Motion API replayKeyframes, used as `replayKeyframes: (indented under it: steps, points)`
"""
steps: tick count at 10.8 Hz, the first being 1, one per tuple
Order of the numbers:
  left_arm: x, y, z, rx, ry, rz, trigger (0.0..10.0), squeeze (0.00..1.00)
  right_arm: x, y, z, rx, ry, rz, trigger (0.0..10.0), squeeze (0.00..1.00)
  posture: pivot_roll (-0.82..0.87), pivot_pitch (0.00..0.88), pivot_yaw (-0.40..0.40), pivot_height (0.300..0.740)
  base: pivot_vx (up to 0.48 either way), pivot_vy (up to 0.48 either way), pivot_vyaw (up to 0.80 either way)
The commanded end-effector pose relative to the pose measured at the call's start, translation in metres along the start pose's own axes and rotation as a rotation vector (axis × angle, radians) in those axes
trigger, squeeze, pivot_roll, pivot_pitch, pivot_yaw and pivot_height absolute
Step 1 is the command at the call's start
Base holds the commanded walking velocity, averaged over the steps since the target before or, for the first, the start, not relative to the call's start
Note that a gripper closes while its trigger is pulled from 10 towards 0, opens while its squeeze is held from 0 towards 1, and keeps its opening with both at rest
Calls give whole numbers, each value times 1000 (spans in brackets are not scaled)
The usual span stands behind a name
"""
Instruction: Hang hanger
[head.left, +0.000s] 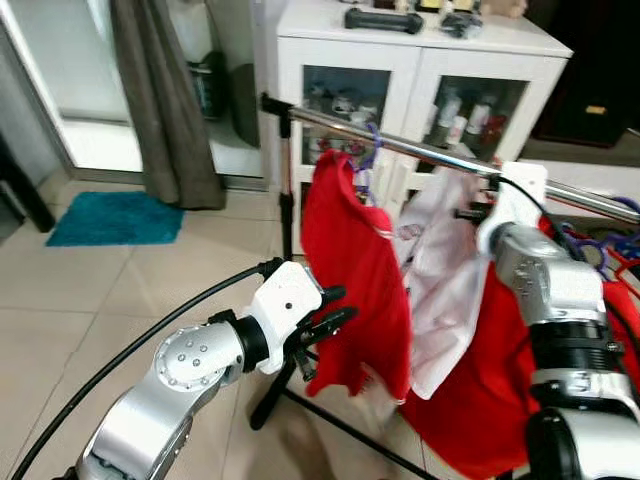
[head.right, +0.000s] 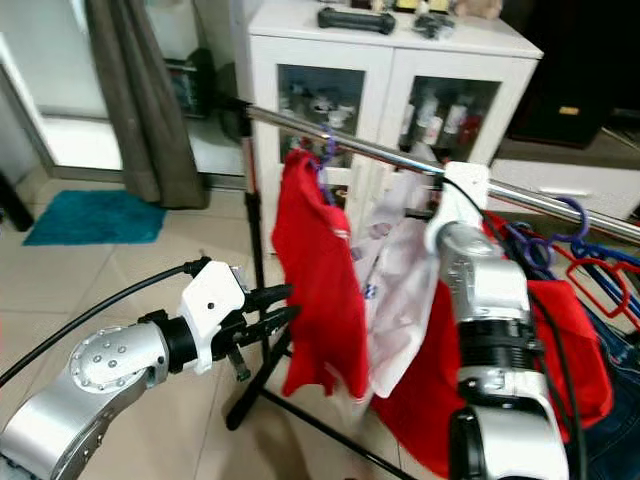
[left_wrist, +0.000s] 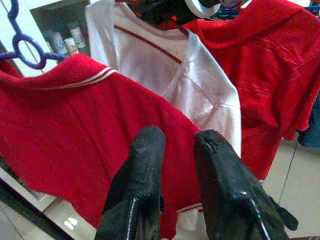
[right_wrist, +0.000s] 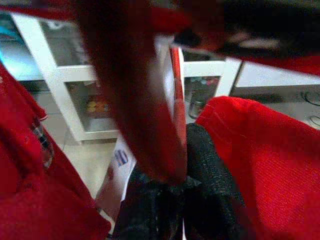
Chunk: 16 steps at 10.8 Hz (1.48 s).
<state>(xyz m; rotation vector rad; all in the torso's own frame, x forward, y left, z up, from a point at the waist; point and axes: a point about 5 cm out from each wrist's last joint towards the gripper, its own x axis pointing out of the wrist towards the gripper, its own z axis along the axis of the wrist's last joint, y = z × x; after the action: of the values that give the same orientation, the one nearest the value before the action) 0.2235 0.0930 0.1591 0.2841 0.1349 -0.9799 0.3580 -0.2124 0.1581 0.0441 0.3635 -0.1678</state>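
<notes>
Home: clothes rail (head.left: 420, 147), glass-fronted cabinet (head.left: 400, 70)

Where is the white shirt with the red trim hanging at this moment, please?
The white shirt with red trim is held up at the silver clothes rail, between two red shirts, by the raised right gripper.

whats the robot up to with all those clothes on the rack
It is hanging a garment on the metal rail of a clothes rack. The right gripper is raised to the rail, shut on a red hanger carrying a white shirt. The left gripper hovers lower, empty, next to a red shirt already hanging from a purple hanger. Whether the red hanger's hook is over the rail yet cannot be told.
</notes>
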Motion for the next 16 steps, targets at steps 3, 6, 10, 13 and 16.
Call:
replayKeyframes:
  steps: [3, 6, 10, 13, 16]
  points:
    - [3, 3, 15, -14, -89, 2, 10000, 0, -5, -27, -14, 21, 70, -96, 10000, 0, 26, 0, -17, 740, 0, 0, 0]
    - [4, 4, 15, -12, -87, 6, 10000, 0, -17, -28, -15, 13, 60, -81, 10000, 1000, 21, 10, -17, 740, 0, 0, 0]
    - [-3, 7, 15, -22, -83, 44, 10000, 0, -46, -17, 5, -42, -113, 118, 10000, 1000, 36, 26, -24, 740, 0, 0, 0]
    - [-8, 14, 12, -10, -66, 58, 10000, 0, -73, -30, 25, -119, -182, 215, 10000, 1000, 31, 16, -12, 740, 0, 0, 0]
    - [-12, 28, 7, 0, -34, 79, 10000, 0, -108, -51, 30, -315, -93, 377, 10000, 1000, 16, 0, 22, 740, 0, 0, 0]
